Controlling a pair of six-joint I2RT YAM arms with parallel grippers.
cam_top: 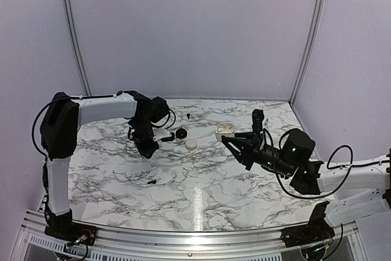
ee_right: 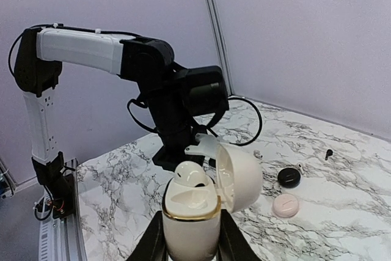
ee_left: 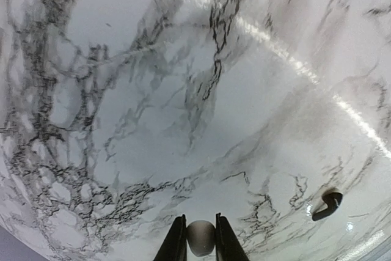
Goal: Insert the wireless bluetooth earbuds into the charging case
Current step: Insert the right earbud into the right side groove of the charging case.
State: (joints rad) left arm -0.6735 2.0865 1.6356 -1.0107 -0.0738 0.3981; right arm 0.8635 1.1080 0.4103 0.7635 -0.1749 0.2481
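Currently right gripper (ee_right: 192, 239) clamps cream pebble-shaped charging case (ee_right: 189, 209), lid open, right of centre; arm raised off the table. 1 black stub earbud (ee_left: 330, 203) lies on marble table (ee_left: 183, 90) near left gripper (ee_left: 200, 227), fingers narrow, hold unclear.

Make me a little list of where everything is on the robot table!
case: lid open, held in the right gripper's jaws
left gripper: pointing down at the table, jaws close together, small round thing between them, can't tell what
earbud: lying on table, near side
other earbud: lying on table, far side
puck: black, on table between the arms
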